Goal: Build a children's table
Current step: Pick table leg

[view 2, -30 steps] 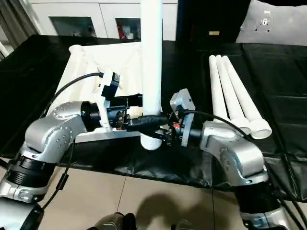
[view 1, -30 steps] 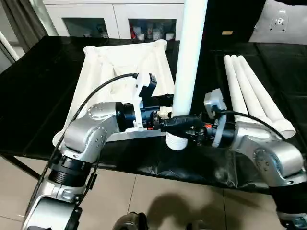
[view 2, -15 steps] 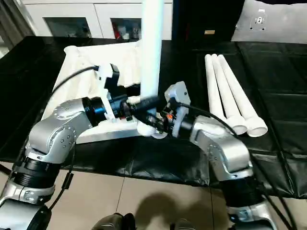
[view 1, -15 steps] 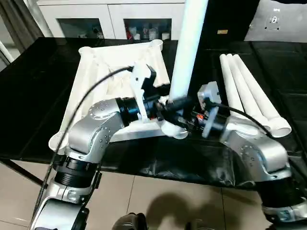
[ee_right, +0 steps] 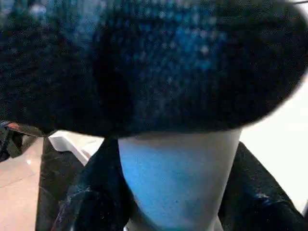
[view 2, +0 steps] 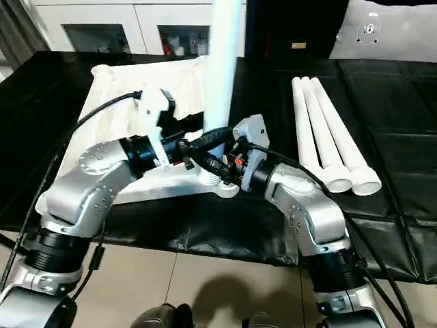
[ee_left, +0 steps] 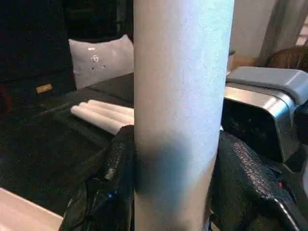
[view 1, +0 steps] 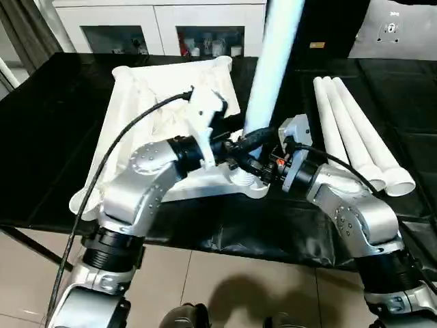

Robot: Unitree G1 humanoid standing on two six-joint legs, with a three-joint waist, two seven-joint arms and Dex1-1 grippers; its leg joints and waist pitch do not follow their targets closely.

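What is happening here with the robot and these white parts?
The robot is building a children's table. Both hands, the left hand and the right hand, are closed on one upright white leg, with its lower end at the near corner socket of the upside-down table top. Three more legs lie side by side on the black work table, to the robot's right.

White leg (view 1: 270, 75) and tabletop (view 1: 153, 109) (black cloth (view 1: 48, 130) beneath)
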